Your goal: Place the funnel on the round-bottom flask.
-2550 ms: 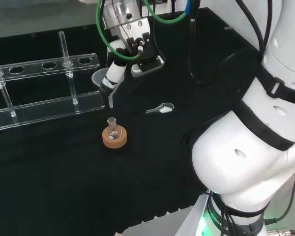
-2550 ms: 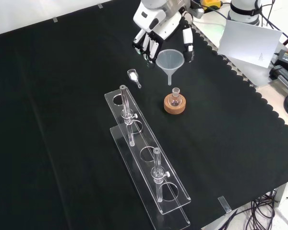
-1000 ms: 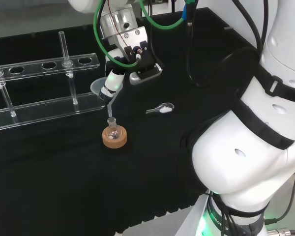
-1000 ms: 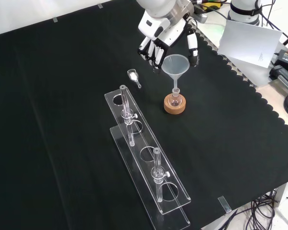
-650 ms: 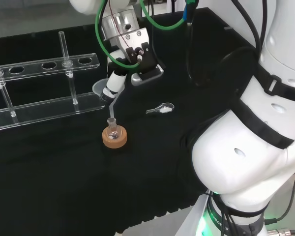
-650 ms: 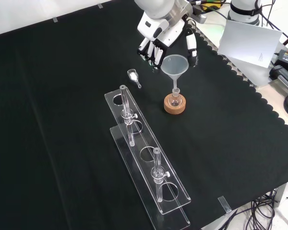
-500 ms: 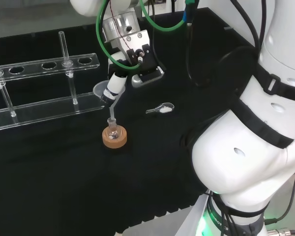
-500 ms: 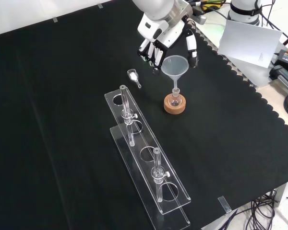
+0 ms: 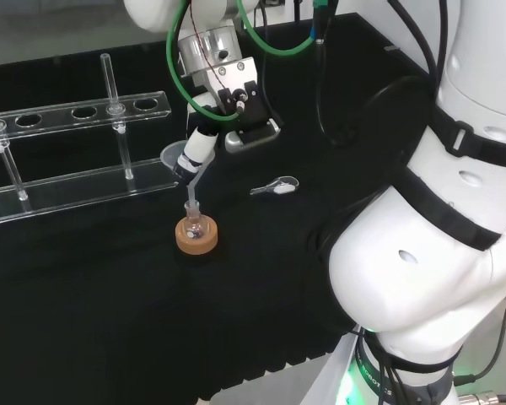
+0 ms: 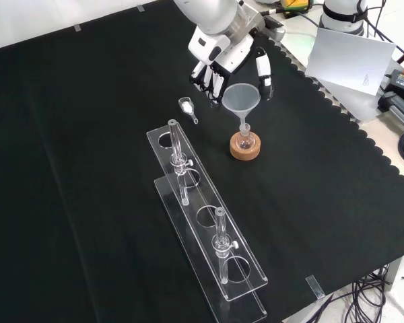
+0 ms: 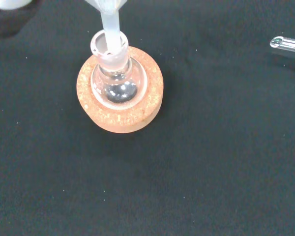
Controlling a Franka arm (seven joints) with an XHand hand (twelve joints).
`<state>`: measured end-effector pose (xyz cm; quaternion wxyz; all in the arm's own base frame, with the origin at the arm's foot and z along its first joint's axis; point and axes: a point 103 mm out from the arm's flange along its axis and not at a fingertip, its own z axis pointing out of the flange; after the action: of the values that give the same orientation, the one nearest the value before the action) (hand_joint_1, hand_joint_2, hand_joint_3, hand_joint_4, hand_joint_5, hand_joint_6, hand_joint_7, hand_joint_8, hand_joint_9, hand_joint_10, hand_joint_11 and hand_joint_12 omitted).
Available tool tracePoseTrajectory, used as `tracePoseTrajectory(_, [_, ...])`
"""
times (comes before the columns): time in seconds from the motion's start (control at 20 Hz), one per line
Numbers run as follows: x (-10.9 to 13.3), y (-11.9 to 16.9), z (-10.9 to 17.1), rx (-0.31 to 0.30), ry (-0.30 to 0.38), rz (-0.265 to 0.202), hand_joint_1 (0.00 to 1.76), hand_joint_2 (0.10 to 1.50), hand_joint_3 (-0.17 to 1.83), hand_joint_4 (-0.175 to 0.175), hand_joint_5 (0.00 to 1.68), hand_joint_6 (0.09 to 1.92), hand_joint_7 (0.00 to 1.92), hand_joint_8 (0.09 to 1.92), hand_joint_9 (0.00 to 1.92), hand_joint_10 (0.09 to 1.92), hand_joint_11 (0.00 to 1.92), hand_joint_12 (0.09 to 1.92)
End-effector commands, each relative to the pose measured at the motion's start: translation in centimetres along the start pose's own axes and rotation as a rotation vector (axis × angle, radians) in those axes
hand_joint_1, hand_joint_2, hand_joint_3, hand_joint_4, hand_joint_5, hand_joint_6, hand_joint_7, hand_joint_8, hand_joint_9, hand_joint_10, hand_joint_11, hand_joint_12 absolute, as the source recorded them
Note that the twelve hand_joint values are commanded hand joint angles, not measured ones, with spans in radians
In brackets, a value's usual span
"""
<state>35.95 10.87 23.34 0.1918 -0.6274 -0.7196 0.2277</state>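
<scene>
Front view puts my hand near the top of the black-clothed worktop, fingers hanging down on either side of the funnel. They stand straight and relaxed, with a gap between them and the rim, so I am not gripping the funnel; my hand is open. The funnel stands close to upright, its stem going down into the neck of the round-bottom flask, which sits in a cork ring.

Seen from the head view, my hand is above and a little to the right of the funnel, and one white finger hangs just beside the cone. I cannot tell from there whether it touches. The stem slants down to the flask on its cork ring.

Wrist view looks almost straight down on the flask: the pale stem of the funnel sits inside the open neck, and something small and dark lies at the bottom of the bulb. The cork ring surrounds the bulb.

A small clear scoop lies on the cloth to the left of the funnel in the front view, apart from it. Nearer the camera stands a clear rack with two upright tubes.
</scene>
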Motion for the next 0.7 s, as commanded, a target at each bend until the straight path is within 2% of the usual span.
tracePoseTrajectory(0.05, [-0.1,0.1,0.7,0.005,0.023,0.007,0.74,0.75,0.24,0.049,0.77,0.13,0.99,0.34,0.59,0.48,0.00,1.25])
tracePoseTrajectory(0.4, [-0.1,0.7,1.6,-0.002,0.043,0.017,0.74,0.75,0.24,0.049,0.77,0.13,0.99,0.34,0.59,0.48,0.00,1.25])
tracePoseTrajectory(0.7, [0.4,1.0,2.7,0.007,0.055,0.008,0.73,0.75,0.25,0.047,0.76,0.13,0.99,0.34,0.58,0.48,0.00,1.25])
